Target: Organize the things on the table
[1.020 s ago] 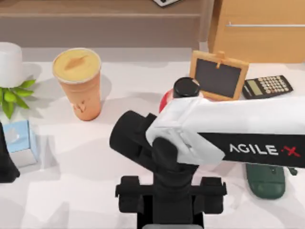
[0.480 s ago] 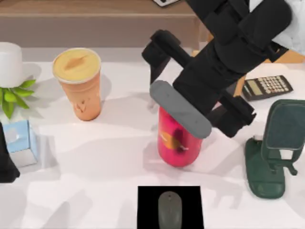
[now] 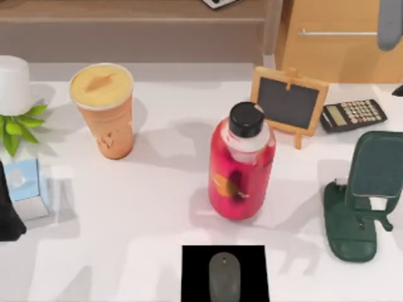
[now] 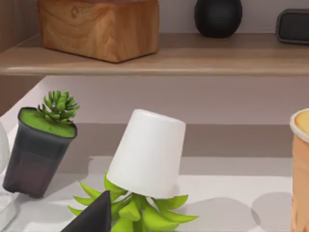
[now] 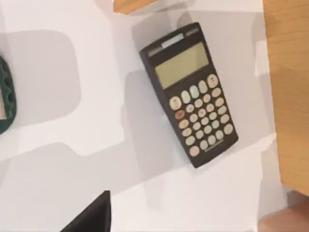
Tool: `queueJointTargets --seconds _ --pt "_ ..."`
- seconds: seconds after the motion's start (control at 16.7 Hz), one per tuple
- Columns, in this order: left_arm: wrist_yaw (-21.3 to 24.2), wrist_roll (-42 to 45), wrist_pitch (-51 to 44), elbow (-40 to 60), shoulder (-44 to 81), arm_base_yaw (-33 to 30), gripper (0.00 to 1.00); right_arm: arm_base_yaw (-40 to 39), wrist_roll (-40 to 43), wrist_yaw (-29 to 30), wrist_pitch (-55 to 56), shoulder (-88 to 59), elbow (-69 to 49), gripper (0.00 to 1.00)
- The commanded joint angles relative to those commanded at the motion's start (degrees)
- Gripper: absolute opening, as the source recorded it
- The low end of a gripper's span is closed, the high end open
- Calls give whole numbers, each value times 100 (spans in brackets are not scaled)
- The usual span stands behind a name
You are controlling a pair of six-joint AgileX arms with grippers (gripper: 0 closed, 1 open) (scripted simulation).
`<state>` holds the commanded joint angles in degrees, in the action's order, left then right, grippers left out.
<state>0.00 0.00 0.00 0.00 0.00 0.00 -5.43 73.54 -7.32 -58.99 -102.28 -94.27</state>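
A small grey mouse (image 3: 225, 275) lies on a black mat (image 3: 192, 270) at the table's (image 3: 151, 207) front edge, with no gripper near it. The tall orange cup (image 3: 104, 110) with a yellowish top stands upright at the back left, and its side (image 4: 300, 174) also edges the left wrist view. My right arm (image 3: 390, 22) is up at the back right corner, over the calculator (image 5: 189, 94). One dark fingertip (image 5: 91, 215) of its gripper shows there. My left arm (image 3: 7, 217) sits parked at the left edge, one fingertip (image 4: 94, 217) near the white-potted plant (image 4: 147, 154).
A red bottle (image 3: 241, 167) with a black cap stands mid-table. Behind it are a small chalkboard easel (image 3: 291, 100) and the calculator (image 3: 352, 114). A green phone stand (image 3: 362, 201) is at the right, a blue box (image 3: 25, 185) at the left. Shelf and cabinet line the back.
My right arm rose from over the black mat, swung to the back right and mostly left the top view. The mouse now lies uncovered on the mat.
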Motion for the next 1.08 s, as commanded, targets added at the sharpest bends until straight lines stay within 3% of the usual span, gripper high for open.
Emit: queueJointTargets --seconds 0.3,0.48,0.66,1.08 --pt "0 0 0 0 0 0 100 2246 -1538 393 -168 -854 283 100" --pt "0 0 0 0 0 0 100 3149 -2175 623 -241 -1258 473 100" --pt "0 0 0 0 0 0 100 3517 -2461 739 -277 -1449 572 100" --pt "0 0 0 0 0 0 100 3516 -2472 741 -181 -1483 635 100"
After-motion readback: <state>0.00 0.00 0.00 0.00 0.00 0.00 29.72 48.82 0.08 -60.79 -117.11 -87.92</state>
